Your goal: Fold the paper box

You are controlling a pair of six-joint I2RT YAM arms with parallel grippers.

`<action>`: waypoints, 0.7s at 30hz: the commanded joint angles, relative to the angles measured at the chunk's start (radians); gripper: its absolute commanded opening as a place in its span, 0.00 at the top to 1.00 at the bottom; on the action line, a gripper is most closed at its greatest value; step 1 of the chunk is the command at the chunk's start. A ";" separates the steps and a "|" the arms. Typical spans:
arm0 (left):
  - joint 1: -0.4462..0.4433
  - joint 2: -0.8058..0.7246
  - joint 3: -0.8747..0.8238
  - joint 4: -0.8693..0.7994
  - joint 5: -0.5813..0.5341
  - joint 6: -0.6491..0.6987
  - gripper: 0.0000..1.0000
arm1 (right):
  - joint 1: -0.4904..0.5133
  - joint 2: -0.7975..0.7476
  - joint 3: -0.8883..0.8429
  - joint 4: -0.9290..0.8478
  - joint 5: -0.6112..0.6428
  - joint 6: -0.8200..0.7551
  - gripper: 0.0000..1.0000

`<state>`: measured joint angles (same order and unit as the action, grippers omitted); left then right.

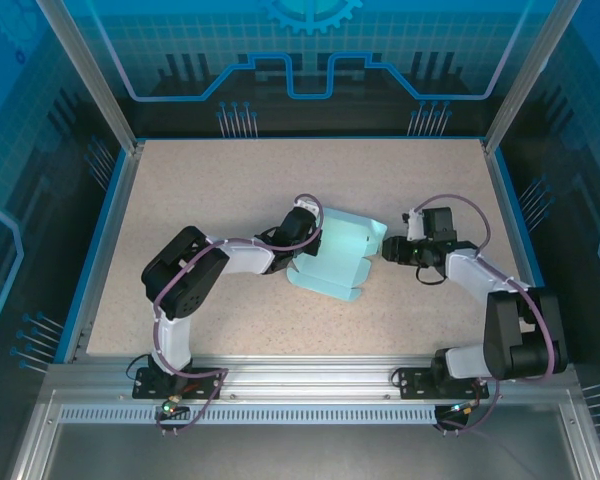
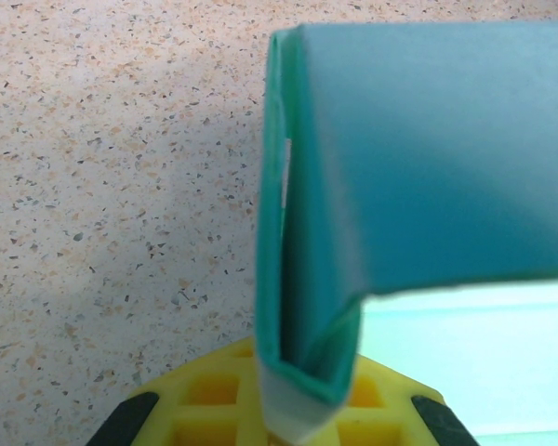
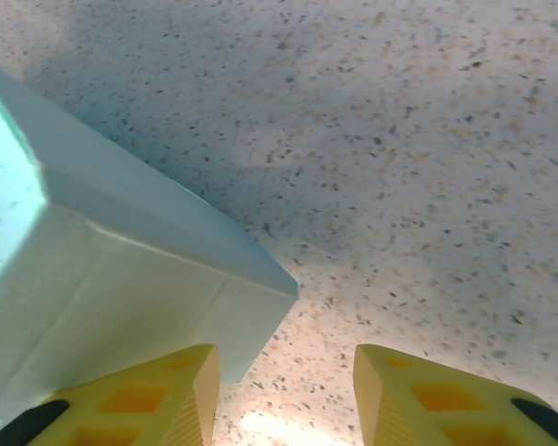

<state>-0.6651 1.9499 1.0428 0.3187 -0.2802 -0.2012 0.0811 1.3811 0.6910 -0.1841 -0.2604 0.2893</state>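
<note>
Mid-frame on the bench point(image 1: 230, 180), the paper box point(image 1: 338, 262): my left end effector point(image 2: 302, 409) pinches its doubled flap, my right end effector point(image 3: 284, 372) spread beside a corner. Looks light, flimsy; grip near creases.

Open table point(image 1: 210, 190) along the far edge and left side, plenty of room. Centre's blocked by the paper box point(image 1: 338, 258), right gripper point(image 1: 388, 250) crowding its right corner.

text: none legible | labels: none | numbers: none
</note>
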 commanded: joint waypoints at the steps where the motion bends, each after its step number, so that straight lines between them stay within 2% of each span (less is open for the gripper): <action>1: -0.004 -0.037 0.001 0.003 0.014 0.005 1.00 | 0.021 0.011 0.037 0.038 -0.058 -0.031 0.55; 21: -0.003 -0.040 -0.006 0.014 0.032 0.016 1.00 | 0.064 0.175 0.183 0.053 -0.182 -0.133 0.56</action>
<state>-0.6556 1.9499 1.0424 0.3191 -0.2855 -0.2047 0.1169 1.5307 0.8326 -0.1638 -0.3767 0.1913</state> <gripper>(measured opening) 0.093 0.443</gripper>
